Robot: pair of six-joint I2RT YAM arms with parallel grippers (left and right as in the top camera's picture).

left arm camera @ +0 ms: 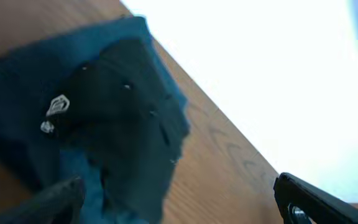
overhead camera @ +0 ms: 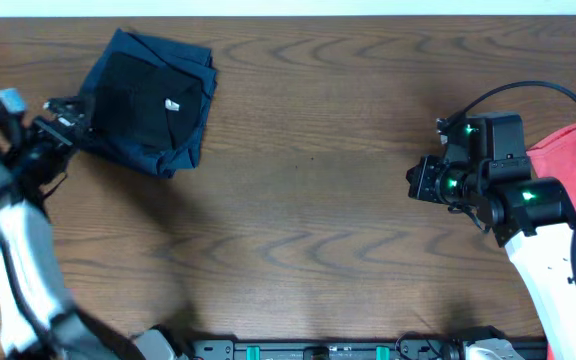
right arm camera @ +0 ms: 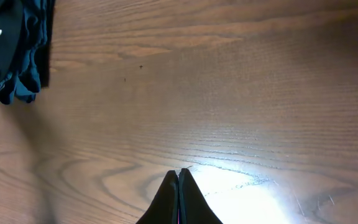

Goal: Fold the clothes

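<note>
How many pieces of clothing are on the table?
3. A black shirt lies folded on top of a navy one at the far left, and a red shirt sits at the right edge, partly out of view. More could be hidden underneath.

Three garments were counted: one black shirt (overhead camera: 146, 100), one navy shirt (overhead camera: 190, 58), one red shirt (overhead camera: 571, 150). Two grippers were tallied, left gripper (overhead camera: 74, 120) and right gripper (overhead camera: 415, 182); one table (overhead camera: 298, 210).

Brown wood-grain table (overhead camera: 308, 200); glare patch (right arm camera: 241, 193) on its surface; white strip (overhead camera: 288, 7) beyond far edge.
</note>
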